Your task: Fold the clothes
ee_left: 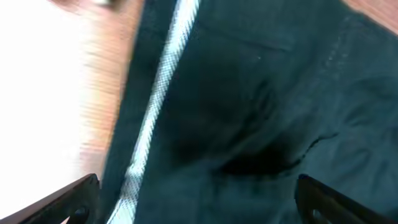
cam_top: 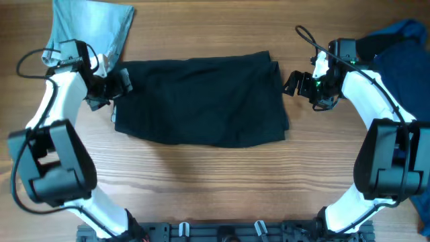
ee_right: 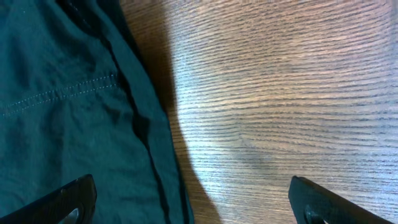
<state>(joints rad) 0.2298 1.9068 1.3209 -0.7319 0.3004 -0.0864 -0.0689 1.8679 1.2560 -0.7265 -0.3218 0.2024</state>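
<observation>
Left gripper [cam_top: 119, 83], seen from overhead, sits at the left edge of the black garment [cam_top: 201, 101], jaws spread and clasping nothing. On its wrist camera I see the two fingers [ee_left: 74, 200] wide apart, with dark cloth and a pale striped band [ee_left: 155, 106] between them. Right gripper [cam_top: 293, 83] hangs just beside the garment's right edge, also spread and holding nothing. Its wrist camera shows me one finger [ee_right: 68, 200] over the cloth and the other over wood, with a line of stitching [ee_right: 56, 93] on the fabric. Nearest me, the wooden table [cam_top: 215, 188] shows its grain along the garment's near edge. Beyond it, the black garment lies flat across the middle of the table as a wide folded rectangle, with layered edges visible at its right side. Farther back, a light blue cloth [cam_top: 91, 27] lies at the far left and a dark blue cloth [cam_top: 400, 47] at the far right.
</observation>
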